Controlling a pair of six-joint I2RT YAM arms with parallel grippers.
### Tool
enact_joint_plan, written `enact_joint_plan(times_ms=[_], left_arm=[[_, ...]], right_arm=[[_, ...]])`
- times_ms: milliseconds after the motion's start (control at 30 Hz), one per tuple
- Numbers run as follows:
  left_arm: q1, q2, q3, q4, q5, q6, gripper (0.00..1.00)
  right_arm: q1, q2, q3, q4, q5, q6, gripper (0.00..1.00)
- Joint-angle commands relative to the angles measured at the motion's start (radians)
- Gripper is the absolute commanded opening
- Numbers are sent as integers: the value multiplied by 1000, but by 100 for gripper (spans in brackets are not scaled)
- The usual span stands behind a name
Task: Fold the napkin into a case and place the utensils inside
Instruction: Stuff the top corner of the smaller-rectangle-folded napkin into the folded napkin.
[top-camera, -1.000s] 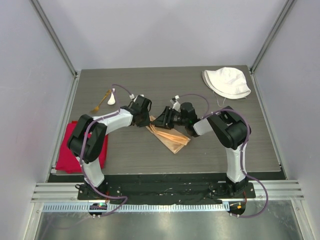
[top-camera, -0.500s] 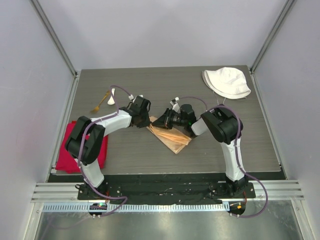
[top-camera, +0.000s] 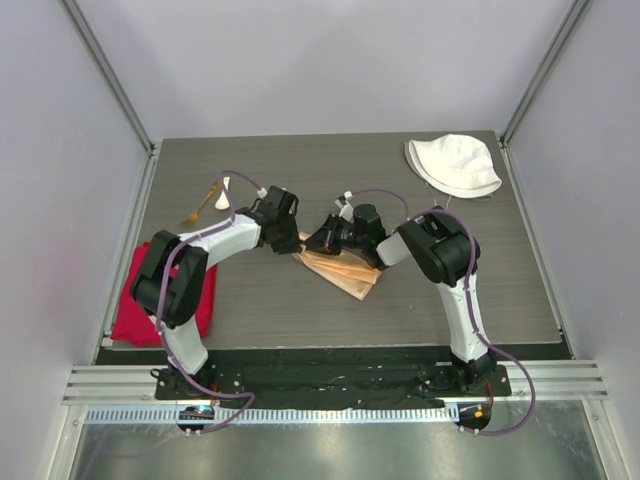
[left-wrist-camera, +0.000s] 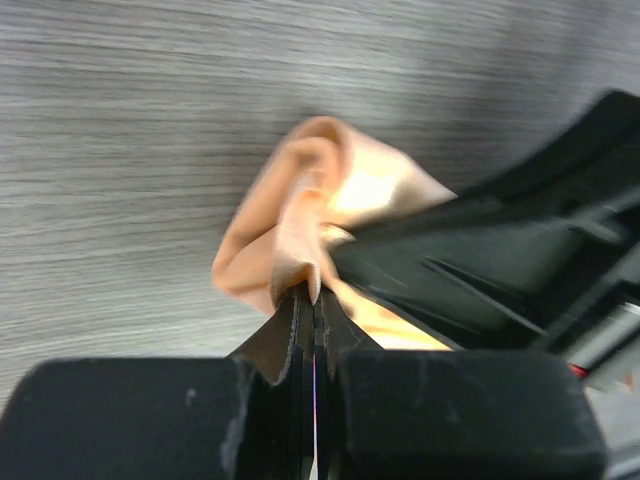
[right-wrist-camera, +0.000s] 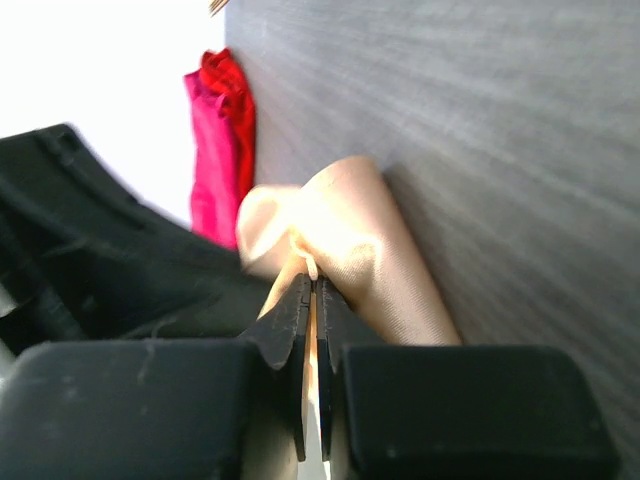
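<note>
The peach-orange napkin (top-camera: 345, 272) lies folded in layers at the table's middle, its upper-left end bunched between both grippers. My left gripper (top-camera: 298, 240) is shut on a fold of the napkin (left-wrist-camera: 300, 215); its jaws press together with cloth pinched at the tips. From the right, my right gripper (top-camera: 318, 243) is shut on the same end of the napkin (right-wrist-camera: 355, 235), a thin edge of cloth caught between its jaws. The white spoon (top-camera: 223, 194) and gold fork (top-camera: 202, 205) lie together at the far left of the table.
A bright red cloth (top-camera: 132, 300) (right-wrist-camera: 218, 150) lies at the table's left edge beside the left arm. A white fabric hat (top-camera: 452, 165) sits at the far right corner. The two grippers almost touch each other.
My right gripper has closed on the napkin's end and shifted slightly left toward the left gripper. The left gripper has stayed shut on the cloth.
</note>
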Motion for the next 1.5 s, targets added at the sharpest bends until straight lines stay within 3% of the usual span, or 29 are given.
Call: enact_joint_plan(times_ms=[0,233,367,633,700,900,1067,1467], left_arm=[[-14,31,129,-14,150,3,0],[-14,120,244,-118,162,-8,0],[-13,88,235,-190,40,19,0],[-16,9,141,-161,-25,21,0],[-16,-1,133,-163,-43,24,0],[-21,-15,104,-160,-51,26,0],[-30,-21,100,-147,-39,23,0],[-45,16,178,-166,-48,30,0]], right_arm=[[40,-33,59,-195,61,-170,7],[91,-28,127,-361,121,-317,8],[71,-86,126,-452,136,-385,14],[3,-132,78,-334,-46,-190,23],[-5,-146,58,-289,-51,-170,28],[-20,-141,35,-232,-85,-125,31],[-12,-102,70,-237,-103,-124,13],[74,23,119,-292,-60,-165,6]])
